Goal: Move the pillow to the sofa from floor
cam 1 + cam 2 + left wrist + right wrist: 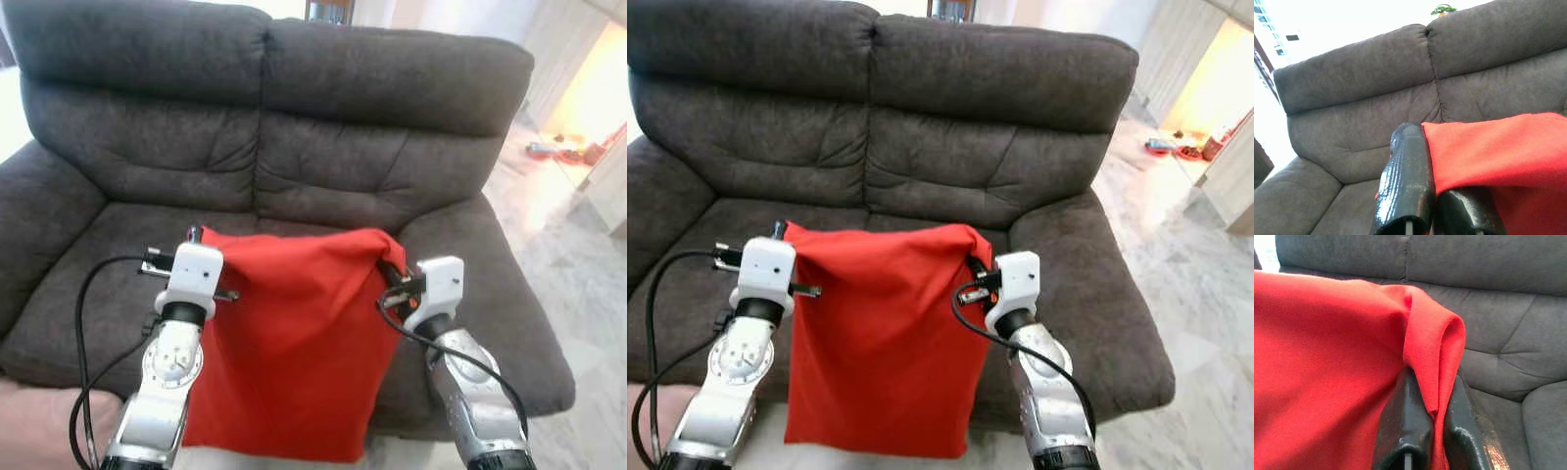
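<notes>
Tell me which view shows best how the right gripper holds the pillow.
The right wrist view: a fold of the red pillow sits pinched between the right gripper's two black fingers. The eye views show the gripper at the pillow's upper corner before the sofa. The left wrist view shows the pillow's other corner.

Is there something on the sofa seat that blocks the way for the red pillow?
Nothing visible does. The left gripper and the right gripper each pinch a top corner of the pillow, which hangs before the sofa. The seat cushions behind it look bare.
</notes>
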Motion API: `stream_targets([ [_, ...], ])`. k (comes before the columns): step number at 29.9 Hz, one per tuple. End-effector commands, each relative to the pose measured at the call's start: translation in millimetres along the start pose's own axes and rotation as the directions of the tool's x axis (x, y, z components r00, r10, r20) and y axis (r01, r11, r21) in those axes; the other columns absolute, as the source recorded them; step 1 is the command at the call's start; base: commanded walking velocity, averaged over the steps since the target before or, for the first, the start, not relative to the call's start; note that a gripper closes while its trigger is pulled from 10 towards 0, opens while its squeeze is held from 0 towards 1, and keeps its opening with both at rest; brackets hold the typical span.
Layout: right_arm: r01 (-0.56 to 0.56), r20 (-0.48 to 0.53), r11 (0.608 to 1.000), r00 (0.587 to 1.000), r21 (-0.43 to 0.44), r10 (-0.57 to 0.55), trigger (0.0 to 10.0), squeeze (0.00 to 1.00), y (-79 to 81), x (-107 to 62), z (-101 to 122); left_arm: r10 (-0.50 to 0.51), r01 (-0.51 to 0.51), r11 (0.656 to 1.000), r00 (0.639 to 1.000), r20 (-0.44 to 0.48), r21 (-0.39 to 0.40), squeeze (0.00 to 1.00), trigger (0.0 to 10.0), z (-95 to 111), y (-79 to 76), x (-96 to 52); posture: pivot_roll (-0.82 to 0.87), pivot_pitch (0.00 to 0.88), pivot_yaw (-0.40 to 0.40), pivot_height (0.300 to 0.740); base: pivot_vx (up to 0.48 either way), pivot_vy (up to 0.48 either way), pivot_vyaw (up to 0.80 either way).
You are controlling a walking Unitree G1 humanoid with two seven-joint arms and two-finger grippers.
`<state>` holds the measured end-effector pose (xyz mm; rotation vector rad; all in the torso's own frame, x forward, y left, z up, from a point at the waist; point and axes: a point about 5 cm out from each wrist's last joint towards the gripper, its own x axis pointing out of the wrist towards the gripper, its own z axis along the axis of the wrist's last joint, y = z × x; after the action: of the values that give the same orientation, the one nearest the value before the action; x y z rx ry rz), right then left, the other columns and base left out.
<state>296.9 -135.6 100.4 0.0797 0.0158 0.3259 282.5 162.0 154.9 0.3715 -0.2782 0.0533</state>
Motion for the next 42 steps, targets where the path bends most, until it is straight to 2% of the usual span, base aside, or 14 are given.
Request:
stream_targets([
  [1,0.055,0.135,0.998,0.989,-0.022,-0.052,10.0,0.0,-11.4,1.4,28,-0.008,0.008,1.0,0.999,0.047,0.002,0.0,10.0,13,-4.1,1.1,0.17,0.007,-0.116,0.74,0.0,-0.412,0.0],
  [8,0.026,0.135,0.999,0.991,-0.035,-0.021,10.0,0.0,-4.3,2.6,26,-0.015,0.015,1.0,0.999,0.035,-0.001,0.0,10.0,11,-4.4,-1.1,0.17,0.0,-0.114,0.74,0.0,-0.369,-0.79],
  [10,0.031,0.139,0.998,0.99,-0.06,-0.022,10.0,0.0,-4.7,3.1,27,-0.021,0.021,1.0,0.999,0.038,-0.012,0.0,10.0,12,-5.3,-1.0,0.17,0.0,-0.114,0.74,0.0,0.0,0.0],
  [25,0.027,0.165,0.998,0.986,-0.052,-0.018,10.0,0.0,-0.8,3.2,30,0.001,0.0,1.0,0.998,0.06,-0.01,0.0,10.0,17,0.3,-4.6,0.18,0.0,-0.116,0.74,0.0,0.0,0.0],
  [27,0.018,0.188,0.999,0.982,-0.051,-0.008,10.0,0.0,0.9,3.8,34,0.004,-0.004,1.0,0.996,0.087,-0.003,0.0,10.0,22,1.8,-3.9,0.18,0.0,-0.117,0.74,0.0,0.0,0.0],
  [30,0.012,0.217,0.998,0.976,-0.056,0.0,10.0,0.0,2.5,4.9,41,-0.005,-0.002,0.999,0.991,0.136,0.052,0.0,10.0,31,3.8,-0.9,0.17,0.0,-0.117,0.74,0.0,0.0,0.0],
  [34,0.013,0.248,0.998,0.969,-0.06,0.002,10.0,0.0,3.6,6.4,49,0.001,-0.013,0.997,0.986,0.169,0.071,0.0,10.0,39,7.6,3.5,0.18,0.0,-0.119,0.74,0.0,0.0,0.0],
  [36,0.017,0.271,0.995,0.963,-0.098,0.01,10.0,0.0,5.0,7.8,56,0.0,-0.02,0.995,0.98,0.2,0.098,0.0,10.0,46,11.0,6.2,0.18,0.0,-0.119,0.74,0.0,0.0,0.0],
  [42,-0.007,0.332,0.996,0.943,-0.091,0.037,10.0,0.0,12.0,10.5,75,0.029,-0.055,0.993,0.971,0.236,0.102,0.0,10.0,58,17.7,7.1,0.18,0.006,-0.119,0.74,0.0,0.0,0.0],
])
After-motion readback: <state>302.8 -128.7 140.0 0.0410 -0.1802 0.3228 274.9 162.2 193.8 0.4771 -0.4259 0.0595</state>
